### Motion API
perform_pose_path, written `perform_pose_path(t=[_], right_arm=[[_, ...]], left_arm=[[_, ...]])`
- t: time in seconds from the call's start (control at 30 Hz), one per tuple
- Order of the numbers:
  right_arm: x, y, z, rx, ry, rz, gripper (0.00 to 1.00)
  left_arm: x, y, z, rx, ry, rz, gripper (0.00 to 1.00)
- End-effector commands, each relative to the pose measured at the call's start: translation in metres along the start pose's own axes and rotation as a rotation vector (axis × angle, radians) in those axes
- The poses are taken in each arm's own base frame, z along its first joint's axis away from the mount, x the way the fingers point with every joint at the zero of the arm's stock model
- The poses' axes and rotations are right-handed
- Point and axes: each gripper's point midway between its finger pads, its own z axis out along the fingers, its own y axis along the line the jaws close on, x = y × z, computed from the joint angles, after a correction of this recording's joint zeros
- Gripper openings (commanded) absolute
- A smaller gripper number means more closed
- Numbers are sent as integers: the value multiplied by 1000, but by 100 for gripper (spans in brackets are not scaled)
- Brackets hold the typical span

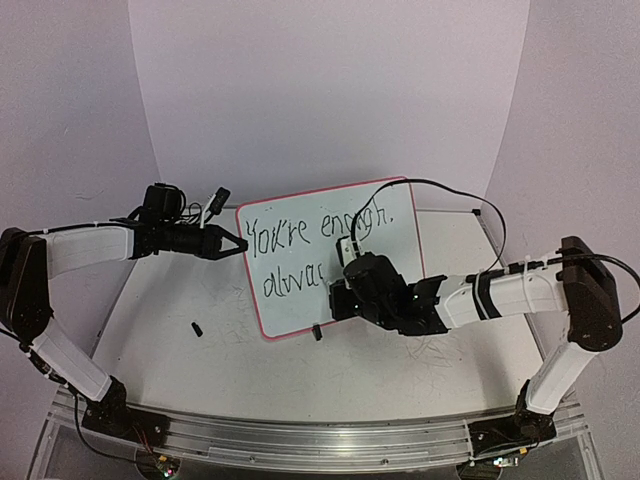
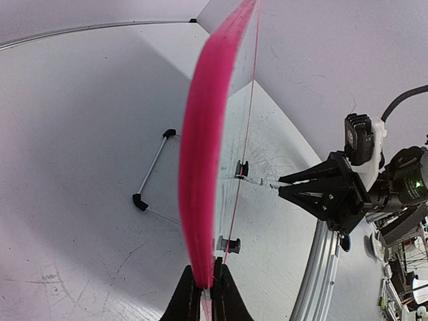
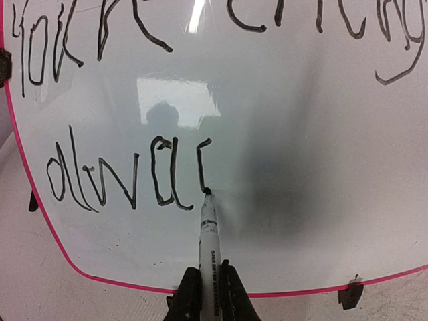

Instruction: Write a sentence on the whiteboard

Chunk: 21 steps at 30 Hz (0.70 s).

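between the two fingers of the right gripper sits a marker pen, pinched tight, and its black tip touches the whiteboard at the bottom of a stroke just after "alwa". over at the board's left edge, the left gripper is squeezed shut on the pink rim. the sentence reads "you're enough." on the top line, with "alwa" and one more stroke under it, and the board stands tilted on the white table between both arms.
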Motion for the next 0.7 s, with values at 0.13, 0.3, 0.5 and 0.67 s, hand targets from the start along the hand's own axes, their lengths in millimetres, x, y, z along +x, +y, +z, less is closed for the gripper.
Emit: perform_pose_path(t=[0.13, 0.3, 0.5, 0.67], right_arm=[[-46, -14, -2, 69, -94, 11, 0], [-51, -14, 0, 69, -103, 11, 0], [-44, -11, 2, 51, -83, 7, 0], [-17, -11, 0, 42, -30, -1, 0]], left_arm=[[-10, -12, 3, 30, -6, 63, 0], [-10, -12, 3, 31, -6, 63, 0], [-10, -12, 3, 30, -7, 64, 0], [-10, -13, 3, 31, -8, 65, 0]])
